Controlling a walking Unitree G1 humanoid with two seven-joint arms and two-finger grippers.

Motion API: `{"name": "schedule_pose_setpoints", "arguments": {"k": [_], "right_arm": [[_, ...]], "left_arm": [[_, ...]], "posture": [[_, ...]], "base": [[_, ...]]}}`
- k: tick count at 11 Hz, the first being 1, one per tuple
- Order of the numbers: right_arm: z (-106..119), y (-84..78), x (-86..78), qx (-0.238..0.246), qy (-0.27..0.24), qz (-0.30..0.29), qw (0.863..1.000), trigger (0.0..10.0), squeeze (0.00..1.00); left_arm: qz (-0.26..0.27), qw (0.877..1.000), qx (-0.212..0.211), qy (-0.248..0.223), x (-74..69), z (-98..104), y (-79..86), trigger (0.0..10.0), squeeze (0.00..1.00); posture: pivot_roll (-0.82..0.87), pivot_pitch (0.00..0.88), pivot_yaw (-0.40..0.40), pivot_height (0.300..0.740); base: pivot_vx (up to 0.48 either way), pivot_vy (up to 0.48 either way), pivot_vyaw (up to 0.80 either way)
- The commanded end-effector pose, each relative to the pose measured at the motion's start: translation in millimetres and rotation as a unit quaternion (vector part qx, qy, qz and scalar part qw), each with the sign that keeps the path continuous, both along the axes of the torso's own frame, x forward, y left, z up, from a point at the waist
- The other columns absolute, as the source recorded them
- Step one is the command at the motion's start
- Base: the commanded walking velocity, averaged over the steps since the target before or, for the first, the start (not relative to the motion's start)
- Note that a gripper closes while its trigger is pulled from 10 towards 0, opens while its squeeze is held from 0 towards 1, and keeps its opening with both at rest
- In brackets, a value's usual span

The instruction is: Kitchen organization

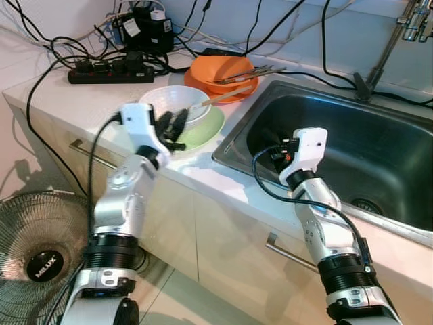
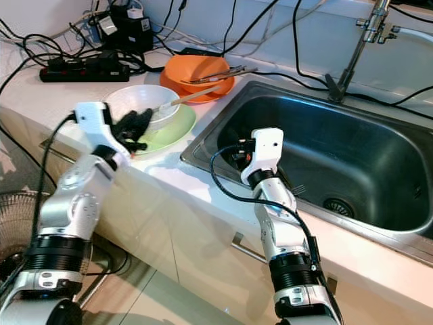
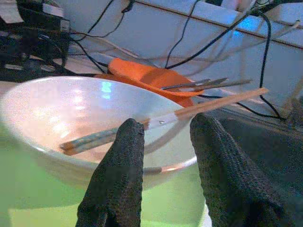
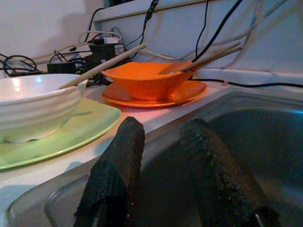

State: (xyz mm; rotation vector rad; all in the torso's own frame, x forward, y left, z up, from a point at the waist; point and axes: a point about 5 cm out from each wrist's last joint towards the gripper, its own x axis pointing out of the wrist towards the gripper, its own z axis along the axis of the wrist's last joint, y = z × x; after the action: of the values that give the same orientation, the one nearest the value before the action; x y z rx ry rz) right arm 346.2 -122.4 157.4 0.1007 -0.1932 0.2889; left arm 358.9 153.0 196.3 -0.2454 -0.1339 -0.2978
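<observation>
While the left gripper (image 1: 177,127) hovers at the near rim of the white bowl (image 1: 177,103), its fingers (image 3: 118,175) stand apart with nothing between them. The bowl sits on a green plate (image 1: 206,132) on the counter (image 1: 61,95), just beside the sink (image 1: 379,156), with chopsticks (image 3: 165,118) leaning across its rim.

Risk: if the fingers close on the rim or push forward, they may catch the chopsticks and flip them out, or tip the bowl on the plate. The plate lies near the counter's front edge, so a shove could slide the stack toward it.

Right gripper (image 1: 274,154) hangs over the sink's near-left corner, fingers (image 4: 113,175) apart, empty. It is close to the sink wall; a careless swing could knock it.

Behind, an orange bowl (image 1: 220,71) on an orange plate (image 1: 233,95) holds more utensils (image 1: 250,73). Cables and a power strip (image 1: 111,70) crowd the back of the counter.

Hard to tell: whether the left fingers touch the rim; the white bowl's contents beyond the chopsticks; the type of utensils in the orange bowl. The tap (image 1: 413,20) is cut off at the frame's top.
</observation>
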Motion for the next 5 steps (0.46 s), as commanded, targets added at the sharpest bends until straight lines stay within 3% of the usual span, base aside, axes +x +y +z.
{"name": "schedule_pose_setpoints", "arguments": {"k": [1,5], "right_arm": [[3,-0.2,2.2,0.001,-0.004,0.000,1.000,10.0,0.00],[2,-0.4,2.3,0.000,-0.002,0.000,1.000,10.0,0.00]], "left_arm": [[0.011,1.000,0.001,-0.005,-1.6,3,6.2,10.0,0.00],[0.049,0.999,0.004,0.002,-4.8,2,28.0,10.0,0.00]], "posture": [[0.17,0.038,-0.004,0.740],[0.17,0.040,-0.005,0.740]], "base": [[0.000,0.000,0.00],[0.000,0.000,0.00]]}}
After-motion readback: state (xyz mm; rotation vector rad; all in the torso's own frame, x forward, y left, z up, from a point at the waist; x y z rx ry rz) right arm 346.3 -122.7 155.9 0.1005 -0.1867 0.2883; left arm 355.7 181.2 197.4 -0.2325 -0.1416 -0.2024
